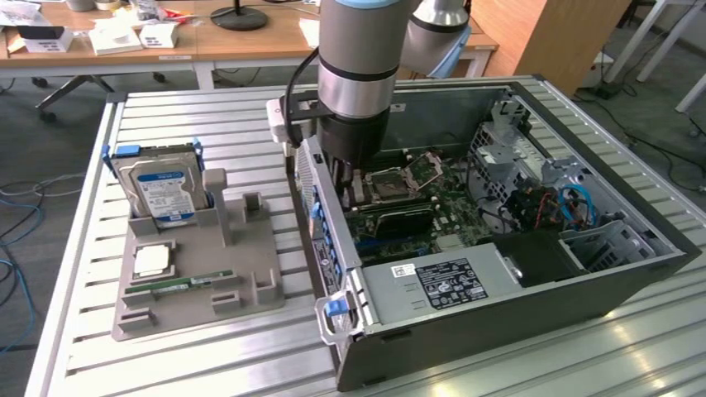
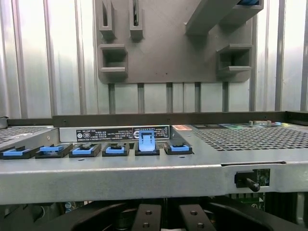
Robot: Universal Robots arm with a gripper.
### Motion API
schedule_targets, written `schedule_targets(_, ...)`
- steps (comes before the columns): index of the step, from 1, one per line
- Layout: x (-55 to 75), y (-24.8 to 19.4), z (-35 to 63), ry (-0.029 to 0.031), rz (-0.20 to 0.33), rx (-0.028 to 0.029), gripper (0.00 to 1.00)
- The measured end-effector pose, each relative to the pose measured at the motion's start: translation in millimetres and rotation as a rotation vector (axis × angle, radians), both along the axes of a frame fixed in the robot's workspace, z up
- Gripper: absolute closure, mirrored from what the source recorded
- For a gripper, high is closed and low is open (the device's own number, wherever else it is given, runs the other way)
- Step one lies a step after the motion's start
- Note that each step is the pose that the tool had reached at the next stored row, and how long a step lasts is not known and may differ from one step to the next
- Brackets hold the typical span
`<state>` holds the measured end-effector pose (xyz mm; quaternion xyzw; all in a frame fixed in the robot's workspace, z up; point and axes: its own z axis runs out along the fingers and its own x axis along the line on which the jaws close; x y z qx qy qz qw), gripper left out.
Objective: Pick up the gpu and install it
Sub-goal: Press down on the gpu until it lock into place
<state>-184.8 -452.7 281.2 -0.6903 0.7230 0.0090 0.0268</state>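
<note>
Table [image 1: 198, 347]: slatted metal top, everything sits on it, pretty standard bench setup

Computer case [image 1: 497, 331]: lying on its side with the panel off, on the exterior view's right half of the table, motherboard facing up

Arm [image 1: 359, 74]: that's me, coming straight down into the case at the end by the rear slots

Tray [image 1: 198, 281]: grey parts holder just beside the case on the exterior view's left, several of its pockets are bare

Power supply [image 1: 436, 281]: silver box with a label, in the near corner of the case

Hard drive [image 1: 164, 190]: silver with a blue-white label, standing upright at the far end of the tray

gpu [image 1: 395, 218]: dark flat card inside the case, down on the motherboard just nearer the camera than the CPU socket [image 1: 392, 184], right by my wrist

Gripper [image 2: 171, 219]: fingers [image 2: 147, 216] together, low inside the case behind the rear wall; they're not pinching anything

Processor [image 1: 152, 260]: flat in the tray, silvery lid up

Memory stick [image 1: 177, 285]: slim green one, lying flat just in front of the processor

Blue latches [image 2: 147, 143]: a row of them along the rear wall, one flipped up
</note>
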Motion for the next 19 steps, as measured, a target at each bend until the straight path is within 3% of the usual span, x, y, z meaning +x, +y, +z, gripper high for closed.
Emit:
schedule_targets(6, -0.1, 0.0, 0.0, -0.0005, -0.002, 0.0069, 0.89)
schedule_targets(13, 0.0, 0.0, 0.0, -0.0005, -0.002, 0.0072, 0.89)
schedule_targets(16, 1.6, -0.1, 0.0, 0.0047, -0.002, 0.0072, 0.89)
schedule_targets(19, 4.9, 0.0, -0.2, 0.015, -0.002, 0.0078, 0.89)
